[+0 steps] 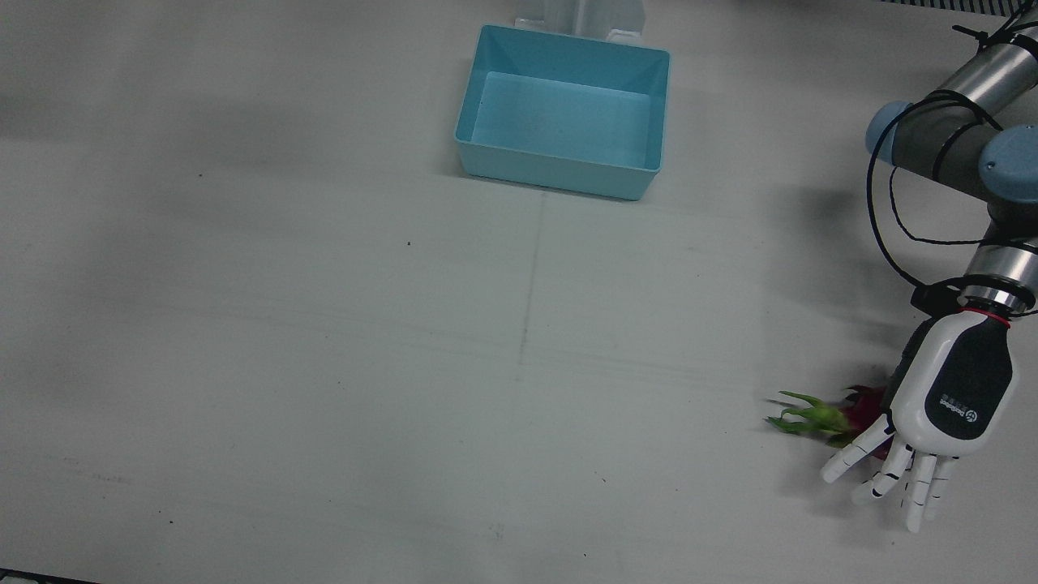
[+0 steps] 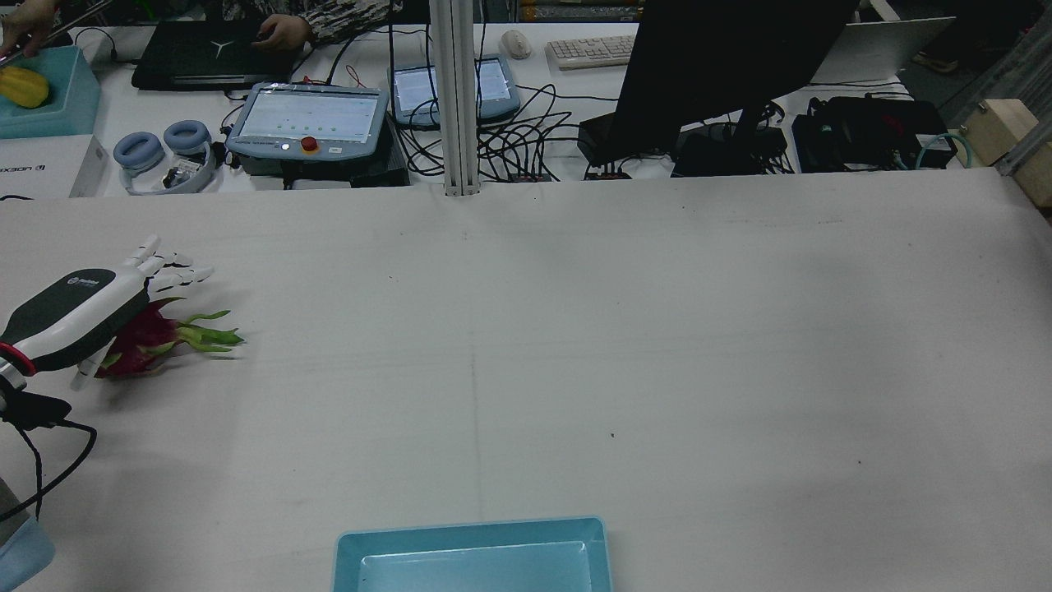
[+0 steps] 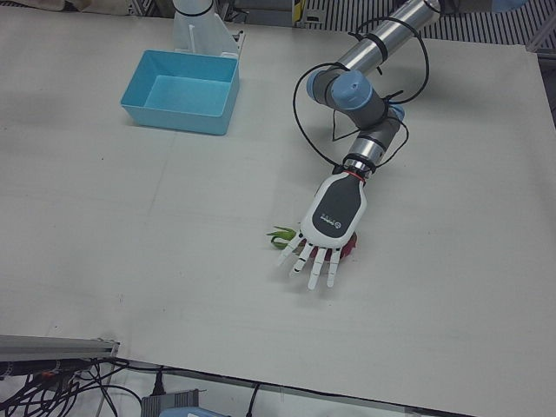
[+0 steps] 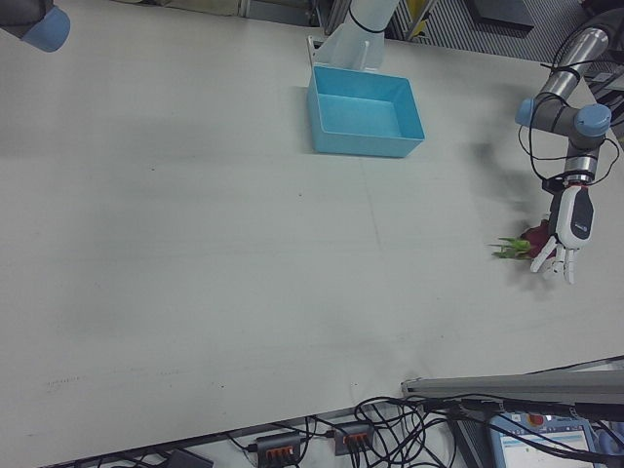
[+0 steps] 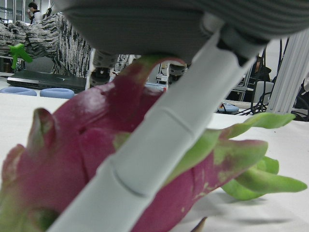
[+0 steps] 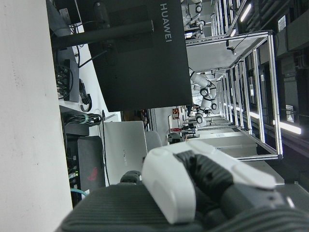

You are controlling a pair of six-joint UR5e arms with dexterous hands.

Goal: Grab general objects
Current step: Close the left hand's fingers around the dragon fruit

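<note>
Front view: the left robot hand (image 1: 932, 410) is positioned palm-down over a dragon fruit (image 1: 843, 414) at the near right of the tabletop (image 1: 324, 324). Its fingers (image 1: 916, 478) are extended and spread, reaching past the fruit; none is seen curled round it. The fruit's green leafy tips project clear of the hand toward the tabletop's centre, while the red body lies largely beneath the palm.

Rear view: the same left robot hand (image 2: 78, 316) sits above the dragon fruit (image 2: 156, 337), which rests on the tabletop (image 2: 575, 329) at the far left. Contact between palm and fruit cannot be confirmed from this angle.

Left hand view: one white finger (image 5: 159, 145) crosses diagonally in front of the dragon fruit (image 5: 77, 154), very close to or touching its skin; which one cannot be told. The fruit is lying on the tabletop.

Left-front view: a blue bin (image 3: 182, 91) stands well apart from the fruit, near the arm pedestal, with nothing visible inside.

Right hand view: the right robot hand (image 6: 193, 188) appears only in part, close to the lens. How far it is spread cannot be determined. No object is seen in it.
</note>
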